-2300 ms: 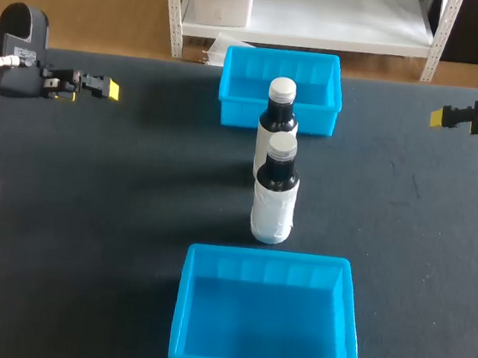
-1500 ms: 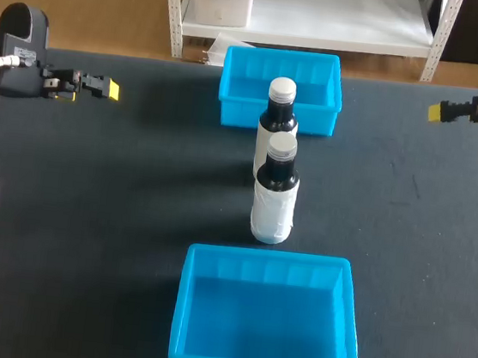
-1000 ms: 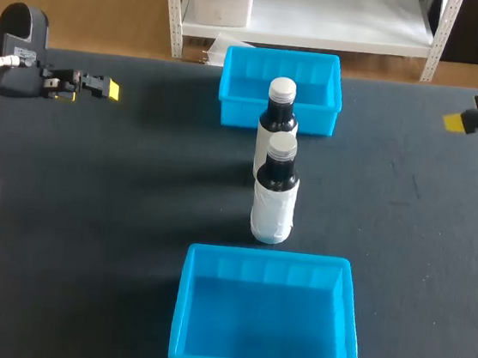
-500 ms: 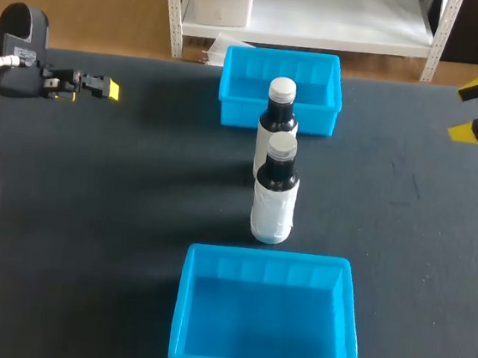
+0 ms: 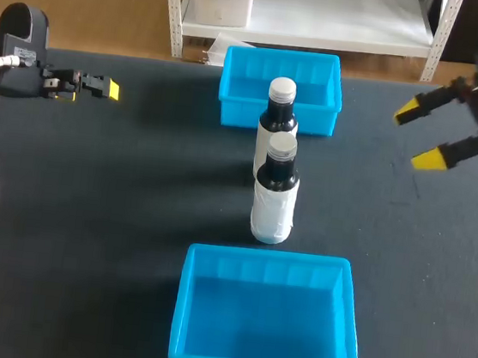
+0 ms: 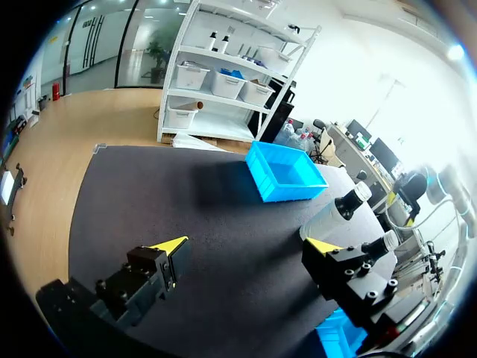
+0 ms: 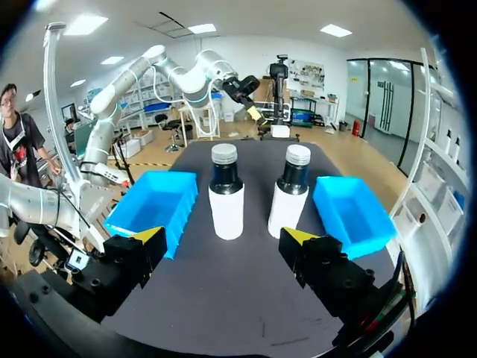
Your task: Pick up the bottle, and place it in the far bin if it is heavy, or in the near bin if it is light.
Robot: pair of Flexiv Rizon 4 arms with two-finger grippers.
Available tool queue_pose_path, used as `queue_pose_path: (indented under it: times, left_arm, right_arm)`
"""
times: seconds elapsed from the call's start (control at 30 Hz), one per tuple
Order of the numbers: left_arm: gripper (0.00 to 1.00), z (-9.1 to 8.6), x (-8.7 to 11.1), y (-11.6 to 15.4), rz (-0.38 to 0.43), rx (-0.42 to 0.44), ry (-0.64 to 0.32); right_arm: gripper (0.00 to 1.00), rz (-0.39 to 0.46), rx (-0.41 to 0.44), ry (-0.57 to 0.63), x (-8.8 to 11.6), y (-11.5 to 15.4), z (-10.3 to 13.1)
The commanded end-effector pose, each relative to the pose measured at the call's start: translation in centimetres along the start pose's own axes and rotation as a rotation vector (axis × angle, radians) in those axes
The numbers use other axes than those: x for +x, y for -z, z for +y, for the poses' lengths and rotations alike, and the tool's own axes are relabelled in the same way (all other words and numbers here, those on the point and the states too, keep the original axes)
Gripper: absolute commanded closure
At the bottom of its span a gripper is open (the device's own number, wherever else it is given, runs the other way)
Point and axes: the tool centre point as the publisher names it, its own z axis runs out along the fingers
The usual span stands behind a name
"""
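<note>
Step in hand, I reckon, is the approach: right jaws hang wide open & empty over the right of the surface (image 5: 114,217), well apart from the 2 bottles. Bring them in level w/ one bottle's label, straddling the body not the cap, and stay clear of its neighbour, which is close by. Near bottle (image 5: 273,202) & far bottle (image 5: 277,118) stand mid-surface in line between far bin (image 5: 231,100) & near bin (image 5: 185,311), both upright, long axis vertical, caps up; left jaws are open too, holding nothing, at the left edge.
</note>
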Motion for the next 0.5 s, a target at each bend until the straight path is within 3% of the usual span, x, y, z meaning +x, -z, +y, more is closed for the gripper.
queue_pose_path:
  times: [0.03, 0.5]
  left_arm:
    - [0.0, 0.0, 0.0, 0.0, 0.0, 0.0, 0.0]
    - [0.0, 0.0, 0.0, 0.0, 0.0, 0.0, 0.0]
  right_arm:
    - [0.0, -0.012, -0.049, -0.019, -0.3, -2.2, -0.2]
    - [0.0, 0.016, 0.076, -0.069, -1.6, -6.5, 0.4]
